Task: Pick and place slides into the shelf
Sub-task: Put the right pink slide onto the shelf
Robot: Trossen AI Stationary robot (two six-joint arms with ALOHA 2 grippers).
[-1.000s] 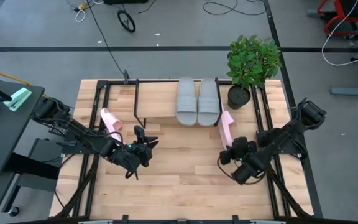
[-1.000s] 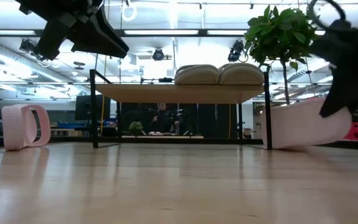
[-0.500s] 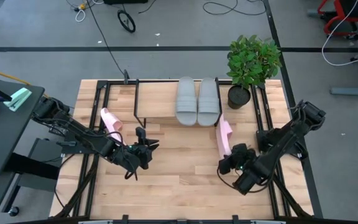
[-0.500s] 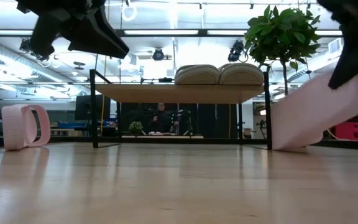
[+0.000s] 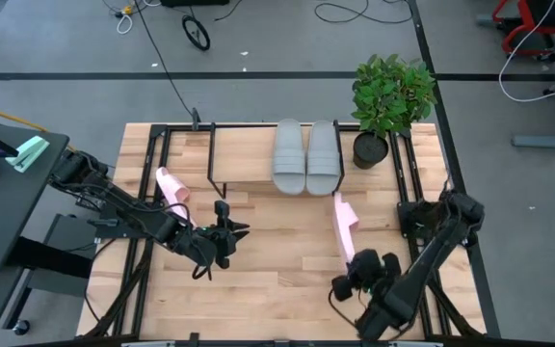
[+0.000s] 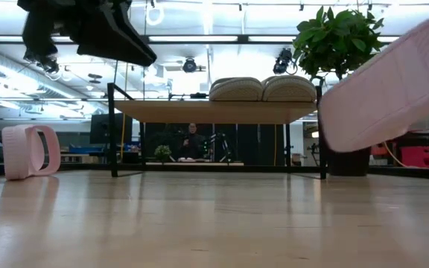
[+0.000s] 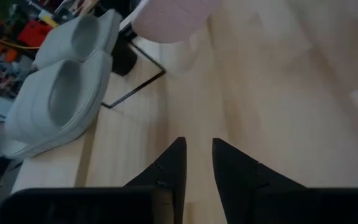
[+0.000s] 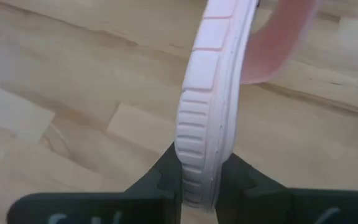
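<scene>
One pale pink slide (image 5: 343, 224) is in my right gripper (image 5: 355, 262), in front of the shelf's right end; the low view shows that slide (image 6: 393, 82) up in the air. The other pink slide (image 5: 171, 185) stands on its long edge left of the shelf (image 5: 249, 172). The grey pair (image 5: 306, 154) lies side by side on the shelf board (image 6: 214, 112). My left gripper (image 5: 224, 231) hovers open above the table's left middle, touching nothing. My right gripper (image 8: 201, 180) pinches the pink slide's sole at its heel end (image 8: 201, 143), away from the strap (image 8: 278, 37). One finger (image 8: 166, 171) is on the underside and one on the footbed. The fingers come from the near side, along the slide. The slide is lifted clear and tilted, far end lower.
A potted plant (image 5: 391, 96) stands at the shelf's right end, close behind the held slide. Black frame rails (image 5: 414, 183) run along both table sides. Bare wood (image 5: 277, 260) lies between the two grippers. A person (image 6: 194, 138) is seen far behind the shelf.
My right gripper has drawn back toward the near edge and risen, keeping its hold. The pink slide first lay on the table by the shelf's right post, then tipped up with its far end still down, and now hangs clear. My left gripper has drifted slightly toward the near edge.
</scene>
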